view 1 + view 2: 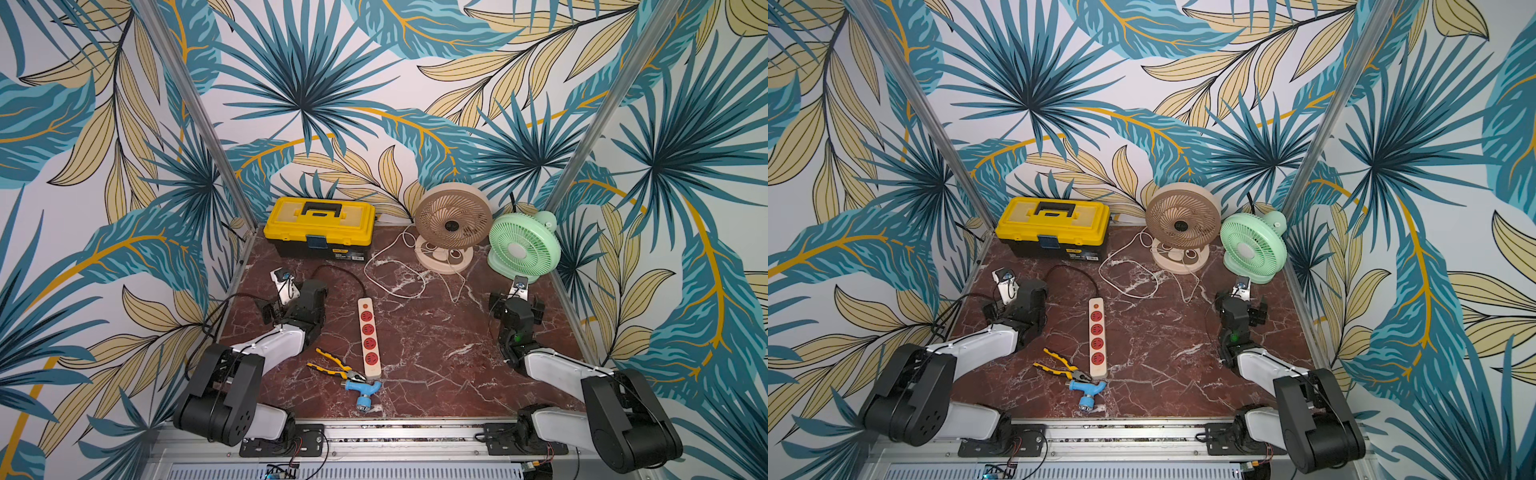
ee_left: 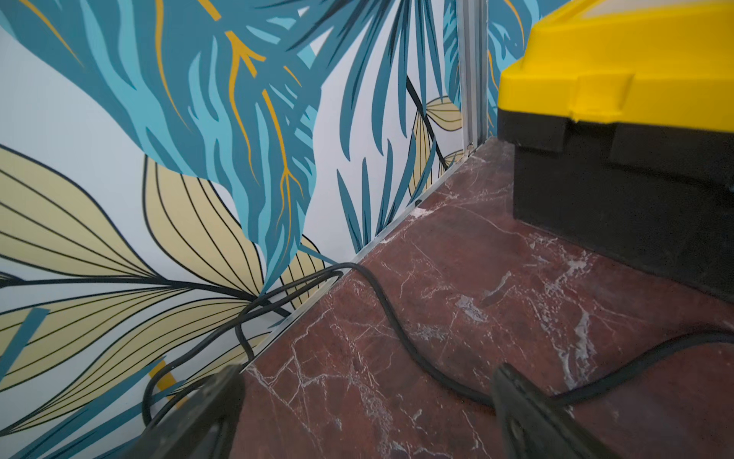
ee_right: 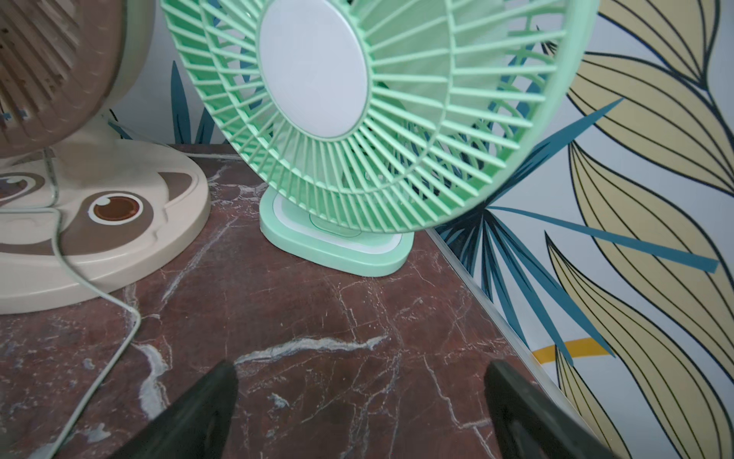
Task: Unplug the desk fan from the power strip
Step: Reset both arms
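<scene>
The cream power strip lies mid-table with its red sockets facing up; no plug shows in any of them. Its dark cord runs off to the left wall. A beige desk fan stands at the back, and its white cord loops loose over the marble. A green fan stands next to it. My left gripper is open over the dark cord, left of the strip. My right gripper is open and empty in front of the green fan.
A yellow and black toolbox sits at the back left. Yellow-handled pliers and a blue tap fitting lie at the strip's near end. Leaf-patterned walls close in the red marble table on three sides.
</scene>
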Controlling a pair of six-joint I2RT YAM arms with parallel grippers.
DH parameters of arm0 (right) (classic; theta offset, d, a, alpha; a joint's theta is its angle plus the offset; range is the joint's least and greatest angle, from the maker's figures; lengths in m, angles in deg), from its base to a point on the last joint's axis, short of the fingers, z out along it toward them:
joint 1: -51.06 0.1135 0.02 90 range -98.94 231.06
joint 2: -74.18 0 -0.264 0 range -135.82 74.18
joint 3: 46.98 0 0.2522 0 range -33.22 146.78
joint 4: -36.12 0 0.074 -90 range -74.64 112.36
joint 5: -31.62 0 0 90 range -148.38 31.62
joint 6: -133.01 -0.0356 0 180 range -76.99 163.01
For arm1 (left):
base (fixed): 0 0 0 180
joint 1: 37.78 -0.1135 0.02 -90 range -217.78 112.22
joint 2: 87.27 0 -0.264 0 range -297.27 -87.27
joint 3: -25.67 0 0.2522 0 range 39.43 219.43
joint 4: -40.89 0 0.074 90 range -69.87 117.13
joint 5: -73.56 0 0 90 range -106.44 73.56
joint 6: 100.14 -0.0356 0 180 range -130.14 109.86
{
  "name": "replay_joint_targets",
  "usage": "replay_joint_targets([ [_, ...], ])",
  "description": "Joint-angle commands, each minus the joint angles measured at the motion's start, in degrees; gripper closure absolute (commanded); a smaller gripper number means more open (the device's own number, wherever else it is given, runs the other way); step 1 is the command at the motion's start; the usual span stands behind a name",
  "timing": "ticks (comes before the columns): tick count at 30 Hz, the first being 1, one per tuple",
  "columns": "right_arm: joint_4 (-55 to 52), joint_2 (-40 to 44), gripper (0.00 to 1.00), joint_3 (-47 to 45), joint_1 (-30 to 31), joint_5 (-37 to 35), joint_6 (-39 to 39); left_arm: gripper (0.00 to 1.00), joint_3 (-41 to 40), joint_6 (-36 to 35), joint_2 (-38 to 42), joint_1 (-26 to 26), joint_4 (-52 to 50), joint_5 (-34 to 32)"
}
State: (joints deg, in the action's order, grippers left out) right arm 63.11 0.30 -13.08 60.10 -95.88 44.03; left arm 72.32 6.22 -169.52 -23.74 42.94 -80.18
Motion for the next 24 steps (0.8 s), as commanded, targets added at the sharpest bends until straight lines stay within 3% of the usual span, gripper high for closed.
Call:
replay_joint_targets([
  [1, 3.13, -2.43, 0.0, 0.82, -0.54, 4.43, 2.29, 0.0, -1.35, -4.92, -1.03, -0.58, 10.73, 1.97],
  [6, -2.08, -4.93, 0.0, 4.71, -0.77, 9.95, 4.93, 0.0, -2.16, -12.05, -4.78, -0.6, 20.16, 8.25],
  [12, -3.65, -5.77, 0.0, 5.72, -1.49, 15.44, 7.76, 0.0, -0.56, -14.56, -5.71, -1.42, 17.97, 16.45],
  [17, -7.23, -5.27, 0.01, 7.13, -2.61, 18.62, 4.26, 0.0, 0.55, -15.7, -6.45, -2.15, 16.53, 20.08],
  [20, 0.09, -4.96, 0.01, 4.65, -3.08, 26.63, 2.5, 0.0, 0.18, -15.76, -6.17, -2.37, 16.88, 21.29],
  [24, 5.52, -9.84, 0.0, 3.94, -4.55, 24.86, -0.15, 0.0, -2.23, -16.36, -4.7, -3.72, 19.64, 27.66],
])
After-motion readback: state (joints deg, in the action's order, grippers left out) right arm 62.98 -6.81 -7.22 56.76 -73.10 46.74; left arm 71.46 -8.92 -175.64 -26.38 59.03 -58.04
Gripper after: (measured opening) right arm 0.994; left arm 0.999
